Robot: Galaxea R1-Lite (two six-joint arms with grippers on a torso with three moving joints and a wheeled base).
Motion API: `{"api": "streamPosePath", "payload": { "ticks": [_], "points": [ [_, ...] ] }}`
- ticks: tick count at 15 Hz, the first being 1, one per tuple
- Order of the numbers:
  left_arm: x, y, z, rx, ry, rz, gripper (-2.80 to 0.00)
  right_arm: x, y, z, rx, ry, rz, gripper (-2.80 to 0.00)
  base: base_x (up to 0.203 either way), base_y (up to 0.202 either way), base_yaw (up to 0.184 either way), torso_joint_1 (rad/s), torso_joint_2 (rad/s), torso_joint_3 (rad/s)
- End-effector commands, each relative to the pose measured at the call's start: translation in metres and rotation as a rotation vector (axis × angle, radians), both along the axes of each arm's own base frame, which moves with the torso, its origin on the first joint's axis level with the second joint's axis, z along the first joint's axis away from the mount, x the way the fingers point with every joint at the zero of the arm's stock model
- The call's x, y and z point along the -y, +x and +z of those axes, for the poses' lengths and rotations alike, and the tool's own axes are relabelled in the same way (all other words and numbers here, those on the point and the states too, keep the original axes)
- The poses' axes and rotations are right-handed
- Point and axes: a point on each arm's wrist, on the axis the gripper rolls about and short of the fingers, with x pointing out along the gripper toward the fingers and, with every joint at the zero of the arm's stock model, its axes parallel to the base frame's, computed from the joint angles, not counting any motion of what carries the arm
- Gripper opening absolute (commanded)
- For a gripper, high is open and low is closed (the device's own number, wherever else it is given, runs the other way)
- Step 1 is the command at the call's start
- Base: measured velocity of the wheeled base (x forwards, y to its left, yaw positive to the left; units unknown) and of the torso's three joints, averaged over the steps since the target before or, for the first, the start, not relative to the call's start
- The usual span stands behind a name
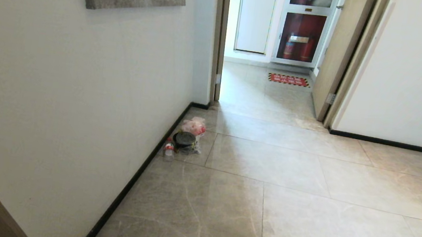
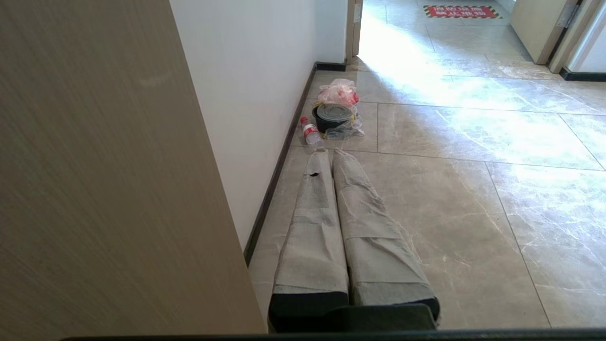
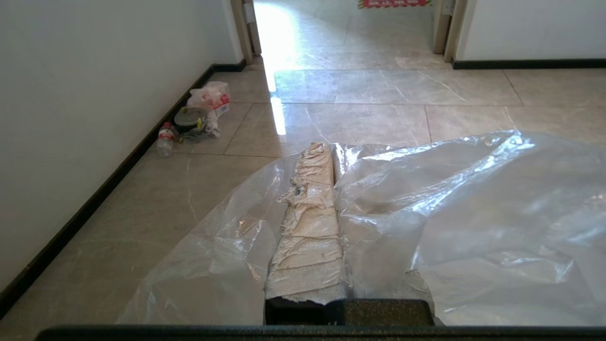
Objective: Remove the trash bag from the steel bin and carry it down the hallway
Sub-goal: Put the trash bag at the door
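Observation:
The trash bag [image 3: 450,213], thin, clear and crinkled, is pinched between the tape-wrapped fingers [image 3: 310,213] of my right gripper [image 3: 331,149]. It billows out on both sides above the hallway's beige tiles [image 1: 284,210] and drapes over one finger. In the left wrist view my left gripper [image 2: 331,152] points along the floor by the left wall, with its padded fingers [image 2: 312,227] pressed together and nothing between them. Neither arm shows in the head view. The steel bin is out of view.
Litter lies against the left wall's black baseboard: a small pink bag [image 1: 194,125], a black round container [image 1: 183,139] and a small plastic bottle [image 1: 169,150]. Ahead is an open doorway [image 1: 264,88] with a red mat [image 1: 288,80]. A tan wooden panel [image 2: 94,189] stands close on the left.

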Motion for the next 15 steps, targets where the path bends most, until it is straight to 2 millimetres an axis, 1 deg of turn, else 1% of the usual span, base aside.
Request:
{"api": "streamPosePath", "payload": {
  "ticks": [1,5,7,12,13,15],
  "points": [
    [0.0000,0.0003,-0.0008,-0.004,0.002,0.001,-2.80,0.0000,0.0002,-0.0003,-0.002,0.001,-0.001,-2.80,0.000,0.000,0.000,0.000,0.00,0.000],
    [0.0000,0.0002,-0.0005,-0.004,0.006,0.001,-2.80,0.0000,0.0002,-0.0003,-0.002,0.001,-0.001,-2.80,0.000,0.000,0.000,0.000,0.00,0.000],
    [0.0000,0.0002,-0.0005,-0.004,0.002,0.001,-2.80,0.0000,0.0003,-0.0007,-0.003,0.001,-0.001,-2.80,-0.004,-0.071,0.002,0.003,0.00,0.001],
    [0.0000,0.0002,-0.0008,-0.006,0.000,0.001,-2.80,0.0000,0.0002,-0.0005,-0.004,0.002,-0.002,-2.80,0.000,-0.177,-0.001,0.002,0.00,0.000],
    [0.0000,0.0002,-0.0007,-0.006,-0.001,0.001,-2.80,0.0000,0.0003,-0.0008,-0.005,0.002,-0.001,-2.80,0.000,-0.122,-0.002,0.002,0.01,0.001],
    [0.0000,0.0002,-0.0007,-0.006,0.000,0.001,-2.80,0.0000,0.0003,-0.0007,-0.004,0.001,-0.001,-2.80,0.000,-0.025,0.000,0.004,0.00,0.000]
  ]
}}
